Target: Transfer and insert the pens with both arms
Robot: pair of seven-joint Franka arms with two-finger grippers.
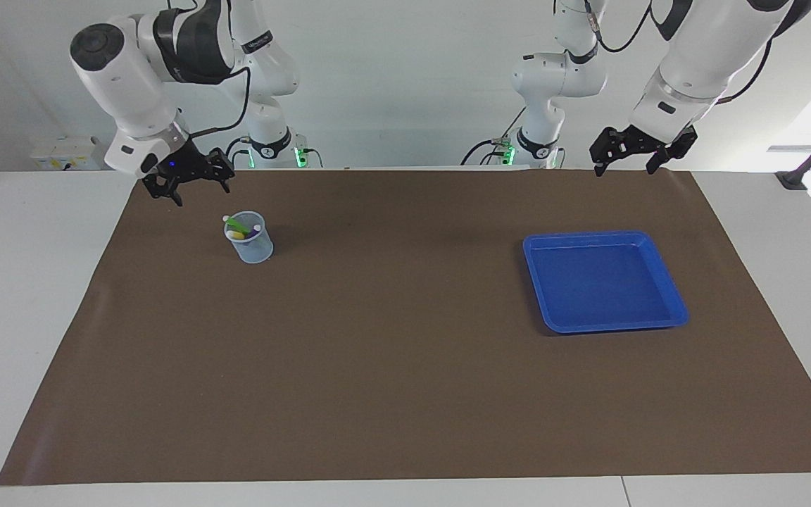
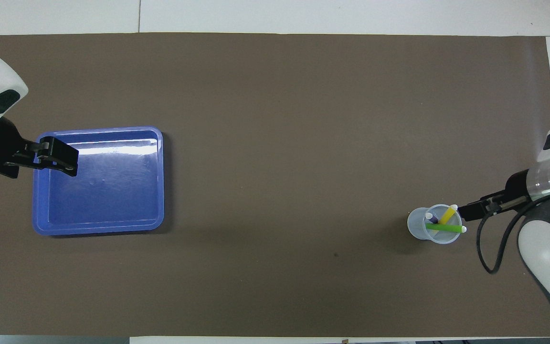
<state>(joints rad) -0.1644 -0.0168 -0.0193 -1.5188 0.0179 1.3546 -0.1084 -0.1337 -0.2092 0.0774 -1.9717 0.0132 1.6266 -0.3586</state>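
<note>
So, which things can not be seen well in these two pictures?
- Lower ends of the green pen, yellow pen and purple pen: both views, hidden inside the cloudy cup.
- Left claw: overhead view, its arm is cut off by the picture's edge.
- Right claw: overhead view shows it edge-on only.
- Part of the blue tray rim: overhead view, covered by the left claw.
</note>
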